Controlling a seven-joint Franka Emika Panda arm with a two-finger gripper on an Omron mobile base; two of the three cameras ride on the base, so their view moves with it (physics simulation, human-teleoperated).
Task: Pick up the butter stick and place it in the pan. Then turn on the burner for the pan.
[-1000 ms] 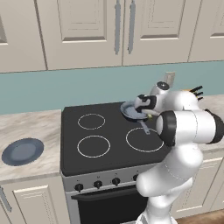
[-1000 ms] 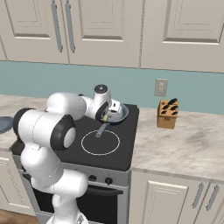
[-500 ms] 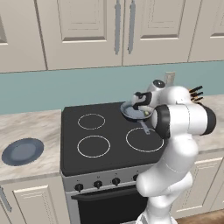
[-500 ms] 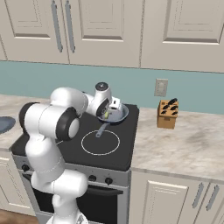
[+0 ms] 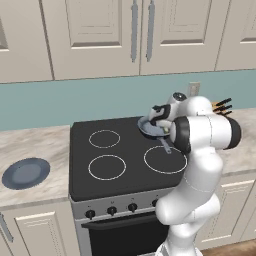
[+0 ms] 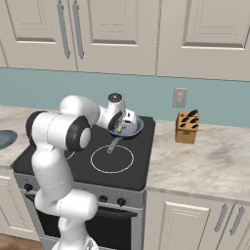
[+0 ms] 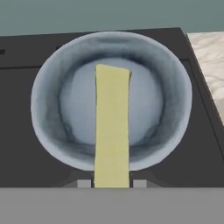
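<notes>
While gripped: one butter stick [image 7: 112, 131], one pan [image 7: 48, 109].

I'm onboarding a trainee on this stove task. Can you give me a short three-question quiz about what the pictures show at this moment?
1. True or false: the butter stick is lying loose on the counter.
2. Which corner of the stovetop does the pan sit on, seen from the front? A) front left B) back right C) front right
3. Fill in: the blue plate rests on the ___ to the left of the stove.

Key
1. False: the tool is shut on it, holding it above the pan.
2. B.
3. Counter.
</notes>
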